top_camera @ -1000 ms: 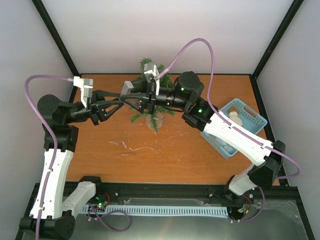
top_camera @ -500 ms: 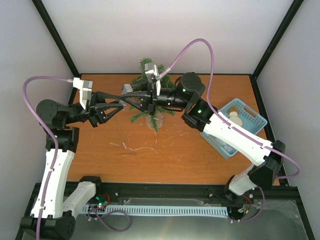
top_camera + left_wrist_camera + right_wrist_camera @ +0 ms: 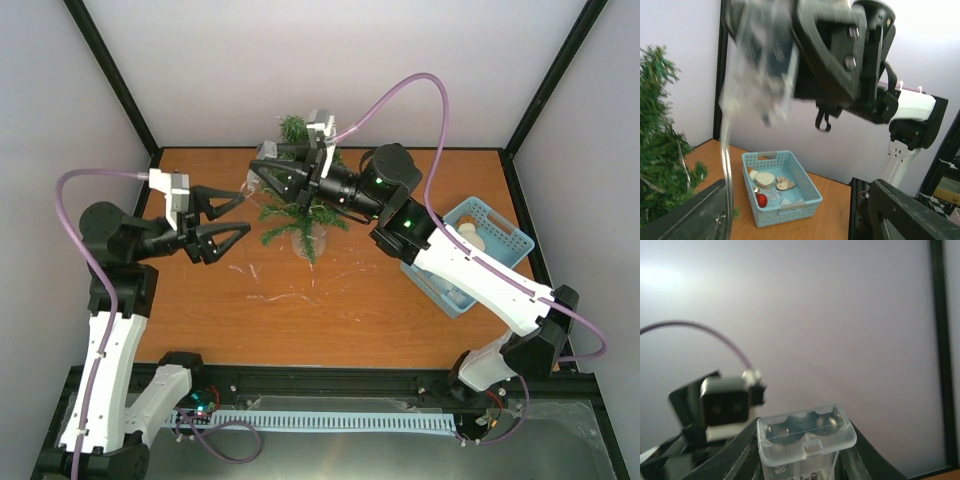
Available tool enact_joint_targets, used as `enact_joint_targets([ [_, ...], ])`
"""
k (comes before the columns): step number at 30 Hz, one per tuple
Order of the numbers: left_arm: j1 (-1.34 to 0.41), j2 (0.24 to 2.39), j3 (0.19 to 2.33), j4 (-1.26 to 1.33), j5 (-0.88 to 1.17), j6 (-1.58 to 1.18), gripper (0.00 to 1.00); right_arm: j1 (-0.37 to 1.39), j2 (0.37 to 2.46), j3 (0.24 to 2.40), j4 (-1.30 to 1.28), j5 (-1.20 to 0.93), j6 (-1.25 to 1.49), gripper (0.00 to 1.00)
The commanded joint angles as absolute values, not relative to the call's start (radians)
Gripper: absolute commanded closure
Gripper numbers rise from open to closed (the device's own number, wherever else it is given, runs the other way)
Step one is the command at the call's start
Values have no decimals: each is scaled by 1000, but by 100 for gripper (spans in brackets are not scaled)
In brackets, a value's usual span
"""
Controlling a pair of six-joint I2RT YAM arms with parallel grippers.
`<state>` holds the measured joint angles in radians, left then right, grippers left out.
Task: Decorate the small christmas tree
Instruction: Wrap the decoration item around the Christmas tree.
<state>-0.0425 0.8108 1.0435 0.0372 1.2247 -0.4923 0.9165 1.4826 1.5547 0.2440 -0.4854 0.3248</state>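
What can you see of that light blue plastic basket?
The light blue plastic basket is rectangular, with lattice walls and end handles. It sits flat at the right side of the orange wooden table, holding small ornaments: pale hearts and a red ball. The right arm's white link crosses above it.

Clear plastic battery case stands upright btw the fingers of the right gripper, w/ two round recesses along its top edge. A thin clear cord hangs down from it, just ahead of the left gripper. Blue slotted basket sits on the orange-brown table, straight ahead of the left gripper and well apart from it. Inside: pale heart, wooden heart touching it, red ball nearer the front wall. White glints of the cord show over the tabletop near the left gripper.
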Motion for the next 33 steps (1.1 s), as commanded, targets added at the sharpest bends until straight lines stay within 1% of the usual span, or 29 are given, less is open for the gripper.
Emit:
enact_joint_targets([
  [1, -85, 759, 959, -42, 1166, -301, 24, 913, 1437, 1579, 276, -264, 302, 86],
  [8, -106, 786, 831, -113, 997, -118, 24, 907, 1417, 1631, 244, -150, 292, 86],
  [11, -115, 791, 767, -93, 970, -27, 24, 905, 1413, 1655, 227, -133, 289, 86],
  [13, -122, 788, 722, -89, 959, -17, 24, 905, 1410, 1661, 229, -118, 291, 86],
  [15, -124, 782, 687, -71, 979, -45, 23, 905, 1409, 1671, 223, -90, 283, 86],
  [18, -125, 762, 612, 48, 1006, -184, 21, 904, 1407, 1683, 225, -39, 271, 86],
  [20, -131, 754, 569, 112, 990, -267, 21, 902, 1405, 1687, 237, -23, 269, 86],
  [25, -156, 759, 498, 193, 961, -341, 23, 902, 1401, 1705, 253, -32, 289, 86],
  [33, -219, 828, 410, 433, 915, -442, 31, 902, 1391, 1711, 308, -104, 375, 86],
])
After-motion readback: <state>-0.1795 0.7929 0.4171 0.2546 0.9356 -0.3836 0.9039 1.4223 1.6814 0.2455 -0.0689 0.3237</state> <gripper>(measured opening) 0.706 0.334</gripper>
